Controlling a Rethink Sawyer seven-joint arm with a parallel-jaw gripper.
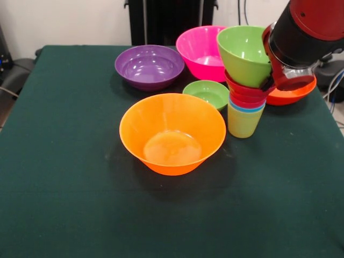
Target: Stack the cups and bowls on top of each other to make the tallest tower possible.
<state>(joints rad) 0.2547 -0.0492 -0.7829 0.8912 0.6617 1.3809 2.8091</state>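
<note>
Nearest on the green table (64, 204) stands the big orange bowl (172, 133). Behind it is the small green bowl (206, 93), and to its right the tower (246, 86): yellow-green cup (243, 122) lowest, lime green bowl (244, 54) on top, tilted. My gripper (279, 80) is at the tower's right side; whether my fingers are apart or together, I cannot tell. Perhaps a red-orange bowl (290, 95) lies under it. Farthest are the purple bowl (149, 65) and pink bowl (201, 51).

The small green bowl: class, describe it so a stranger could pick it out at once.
Start at the big glossy orange plastic bowl in the middle of the dark green table. Just behind it, towards the pink bowl, sits the small green round plastic bowl. It stands alone and is the smallest loose bowl; the larger lime green bowl tops the tower.
</note>
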